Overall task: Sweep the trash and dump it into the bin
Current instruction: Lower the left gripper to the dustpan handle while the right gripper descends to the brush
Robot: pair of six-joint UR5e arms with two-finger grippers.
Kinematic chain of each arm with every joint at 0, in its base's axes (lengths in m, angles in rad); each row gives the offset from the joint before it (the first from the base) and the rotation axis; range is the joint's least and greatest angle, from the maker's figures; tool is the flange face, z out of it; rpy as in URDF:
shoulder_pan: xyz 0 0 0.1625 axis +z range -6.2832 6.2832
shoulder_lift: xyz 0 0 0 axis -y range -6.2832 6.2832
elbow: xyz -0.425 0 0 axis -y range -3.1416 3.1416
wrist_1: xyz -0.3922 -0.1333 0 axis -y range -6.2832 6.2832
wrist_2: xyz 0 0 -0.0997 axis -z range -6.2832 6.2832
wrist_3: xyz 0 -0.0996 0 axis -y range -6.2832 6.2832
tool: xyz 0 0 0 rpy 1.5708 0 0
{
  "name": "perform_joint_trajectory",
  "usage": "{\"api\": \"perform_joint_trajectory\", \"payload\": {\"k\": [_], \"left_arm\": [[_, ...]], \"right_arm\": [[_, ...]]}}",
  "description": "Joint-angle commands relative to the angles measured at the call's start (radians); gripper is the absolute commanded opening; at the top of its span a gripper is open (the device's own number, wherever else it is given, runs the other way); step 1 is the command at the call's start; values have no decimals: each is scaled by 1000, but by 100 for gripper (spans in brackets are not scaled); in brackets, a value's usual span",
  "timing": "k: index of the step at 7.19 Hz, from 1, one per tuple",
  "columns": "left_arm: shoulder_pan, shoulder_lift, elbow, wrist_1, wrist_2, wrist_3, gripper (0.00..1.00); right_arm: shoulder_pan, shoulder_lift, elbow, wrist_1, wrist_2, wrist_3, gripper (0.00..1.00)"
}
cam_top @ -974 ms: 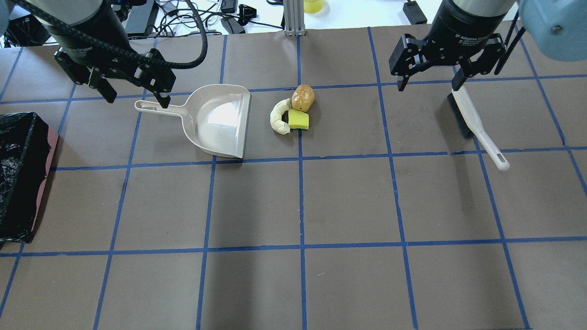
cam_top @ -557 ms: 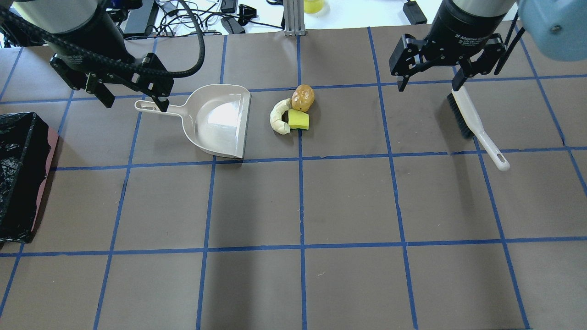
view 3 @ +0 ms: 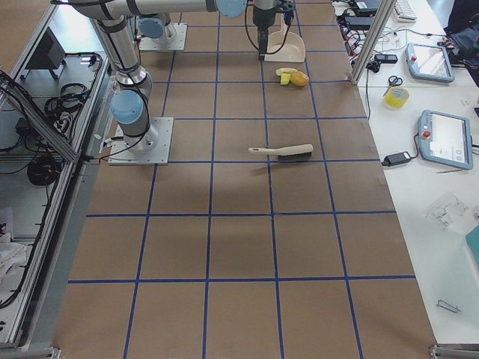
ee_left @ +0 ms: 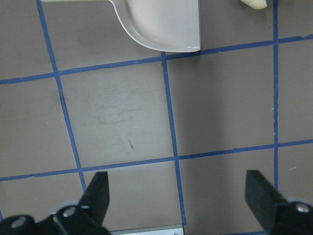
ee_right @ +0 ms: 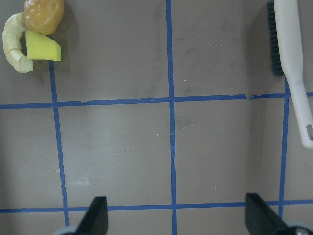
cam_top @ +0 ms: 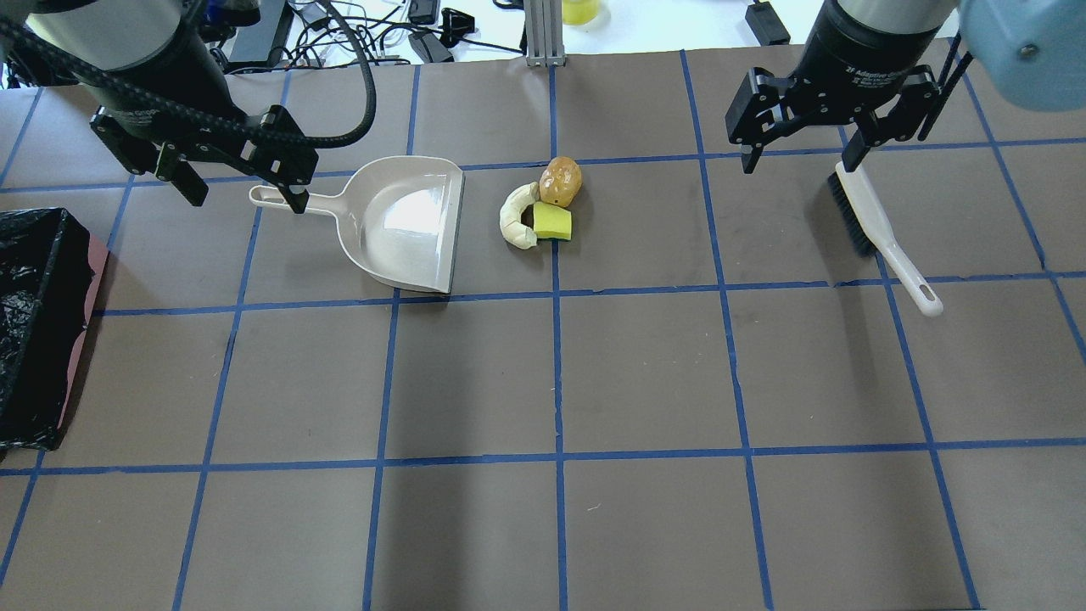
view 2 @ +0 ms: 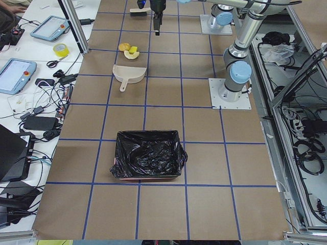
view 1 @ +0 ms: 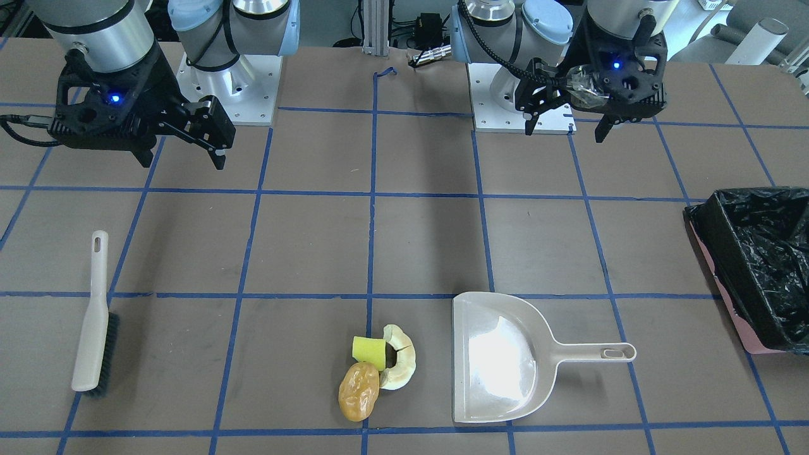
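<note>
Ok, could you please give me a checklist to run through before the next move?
1. The left gripper and right gripper open, empty: ok.
2. The dustpan flat, mouth towards the trash: ok.
3. Left gripper lined up over the dustpan's handle: cannot tell.
4. The brush lying free, untouched: ok.
5. Trash pieces bunched together: ok.
6. The bin open-topped: ok.

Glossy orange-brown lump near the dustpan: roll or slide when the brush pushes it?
Probably rolls: the glossy orange-brown wrinkled lump looks rounded, egg-shaped. It seems to touch the curved cream crescent slice, so a push likely shoves that along too.
</note>
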Motion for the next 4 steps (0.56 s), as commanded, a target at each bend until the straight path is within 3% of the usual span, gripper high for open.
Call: {"api": "perform_joint_trajectory", "payload": {"k": [1,3,4], "left_arm": [[10,-27,-14,109,0,83,99],[35,-38,-60,179,1,322,98],[75,-64,-97,224,-6,425,98]], "right_arm": [[-49,60,3,-10,-3,-106,100],[-167,141,6,-2,-37,-292,100],[-189,172,21,-11,-137,-378,98]]}}
